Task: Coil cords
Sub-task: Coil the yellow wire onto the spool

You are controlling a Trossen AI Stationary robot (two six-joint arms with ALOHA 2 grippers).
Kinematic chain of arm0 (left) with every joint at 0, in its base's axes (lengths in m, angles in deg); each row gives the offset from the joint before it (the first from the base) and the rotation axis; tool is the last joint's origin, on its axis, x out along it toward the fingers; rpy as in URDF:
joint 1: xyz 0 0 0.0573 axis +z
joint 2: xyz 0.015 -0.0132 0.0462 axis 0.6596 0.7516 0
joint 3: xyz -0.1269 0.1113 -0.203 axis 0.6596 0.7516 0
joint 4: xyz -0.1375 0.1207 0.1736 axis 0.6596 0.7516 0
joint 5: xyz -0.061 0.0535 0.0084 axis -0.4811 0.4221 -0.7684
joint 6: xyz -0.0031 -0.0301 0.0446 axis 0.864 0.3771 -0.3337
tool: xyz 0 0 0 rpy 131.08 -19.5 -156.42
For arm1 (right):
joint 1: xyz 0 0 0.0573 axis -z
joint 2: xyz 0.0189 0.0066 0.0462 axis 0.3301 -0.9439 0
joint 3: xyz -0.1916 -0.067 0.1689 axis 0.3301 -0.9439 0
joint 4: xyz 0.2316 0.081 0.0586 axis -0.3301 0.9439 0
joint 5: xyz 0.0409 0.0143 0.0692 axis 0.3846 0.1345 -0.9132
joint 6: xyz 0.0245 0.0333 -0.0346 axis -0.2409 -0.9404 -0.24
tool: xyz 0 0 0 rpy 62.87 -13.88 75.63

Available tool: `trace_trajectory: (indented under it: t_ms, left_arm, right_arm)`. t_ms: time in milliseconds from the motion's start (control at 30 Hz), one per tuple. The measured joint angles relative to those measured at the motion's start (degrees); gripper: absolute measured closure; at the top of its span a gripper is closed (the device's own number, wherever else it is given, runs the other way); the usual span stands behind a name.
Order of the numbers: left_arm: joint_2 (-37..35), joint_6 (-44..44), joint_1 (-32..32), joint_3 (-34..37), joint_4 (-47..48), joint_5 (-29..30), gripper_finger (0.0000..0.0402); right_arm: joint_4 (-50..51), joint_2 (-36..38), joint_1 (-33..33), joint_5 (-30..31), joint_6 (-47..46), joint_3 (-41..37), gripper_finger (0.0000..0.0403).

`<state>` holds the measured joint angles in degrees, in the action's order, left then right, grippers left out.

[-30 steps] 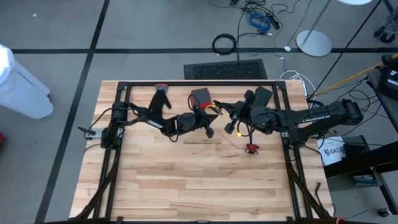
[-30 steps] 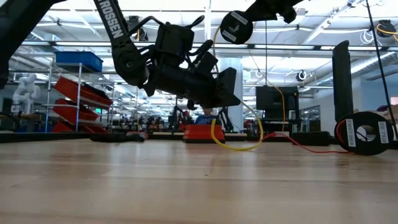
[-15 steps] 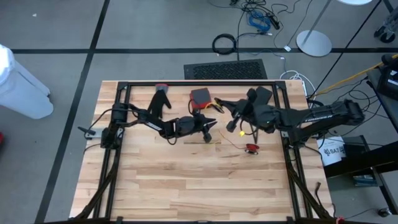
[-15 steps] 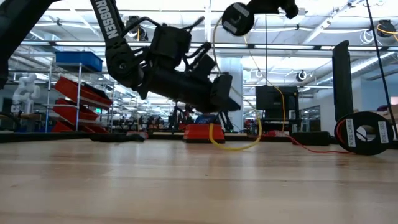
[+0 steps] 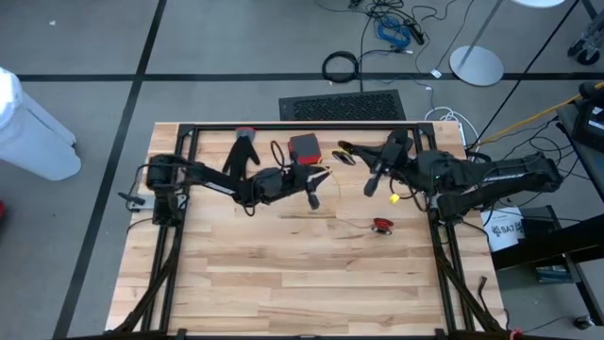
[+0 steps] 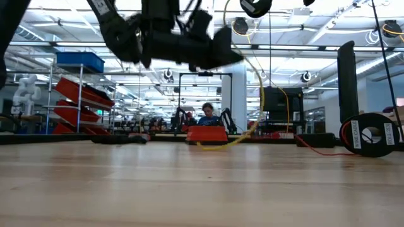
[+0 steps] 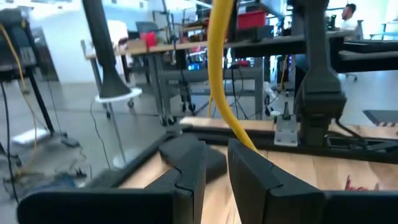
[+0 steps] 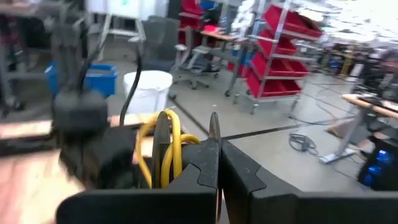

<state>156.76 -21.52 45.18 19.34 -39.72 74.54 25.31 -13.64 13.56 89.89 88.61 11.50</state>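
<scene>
The left gripper is raised above the wooden table, near the middle of its far half, just in front of the red box; in the left wrist view its two fingers stand a little apart, with a narrow gap between them, and nothing is seen pinched in that gap. The yellow cord hangs just beyond these fingertips and goes down to the table behind them; whether it touches them cannot be told.

The right gripper is also lifted, to the right of the red box and near the far edge of the table; its fingers are pressed together. Loops of the yellow cord show just behind its fingertips in the right wrist view, and in the low view the cord comes down from near this gripper in a curve to the table beside the red box; the pictures do not show clearly if the closed fingers clamp the cord.

The small spool of red wire lies on the table in front of the right gripper, apart from both arms; a black glove lies at the far left, beside the left arm.
</scene>
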Motion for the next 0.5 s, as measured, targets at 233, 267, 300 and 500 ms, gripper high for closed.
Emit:
trace_trajectory:
  t_ms: [233,267,300,500]
  left_arm:
    - [-9.14,-2.91,-1.61,0.00,7.36,-1.95,0.0326]
    - [-10.06,-2.91,-1.90,-0.02,8.15,-2.41,0.0326]
    - [-10.90,-2.99,-2.20,-0.02,9.62,-2.45,0.0326]
    - [-11.72,-3.22,-2.35,-0.02,15.14,-2.40,0.0326]
  right_arm:
    - [6.14,3.11,-0.04,-3.54,-0.50,0.00,0.0403]
    - [6.44,3.25,-0.04,-3.54,-0.48,-0.02,0.0403]
    - [6.33,3.37,-0.04,-3.55,-0.45,-0.04,0.0403]
    - [2.48,4.17,-0.02,-4.83,0.68,-0.07,0.0403]
